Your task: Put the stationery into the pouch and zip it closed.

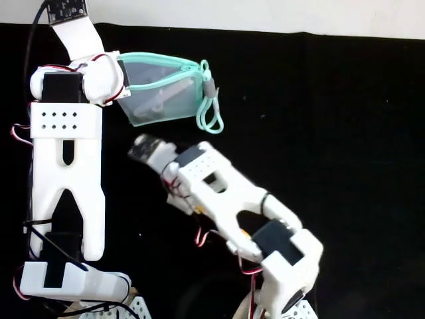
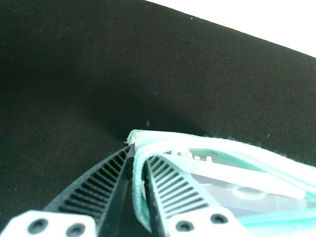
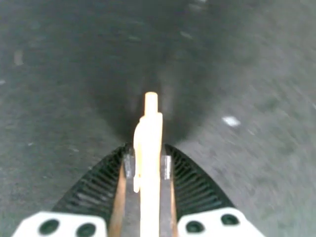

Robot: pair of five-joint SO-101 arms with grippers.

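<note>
A clear pouch [image 1: 163, 93] with a mint-green zip edge and a looped cord [image 1: 211, 113] hangs above the black table at the back left. My left gripper [image 1: 123, 81] is shut on its corner. In the left wrist view the black ribbed fingers [image 2: 111, 170] pinch the pouch's [image 2: 232, 173] edge, and white items show through its clear side. My right gripper [image 1: 143, 147] sits below the pouch, near the table's middle. In the right wrist view it [image 3: 147, 165] is shut on a pale orange pen [image 3: 149, 143], whose tip points out past the fingertips over the dark table.
The black table cloth [image 1: 332, 133] spreads to the right and ends at a white wall edge [image 1: 265, 16] at the back. The left arm's white links [image 1: 66, 173] stand along the left side. The right arm's links [image 1: 252, 219] cross the front middle.
</note>
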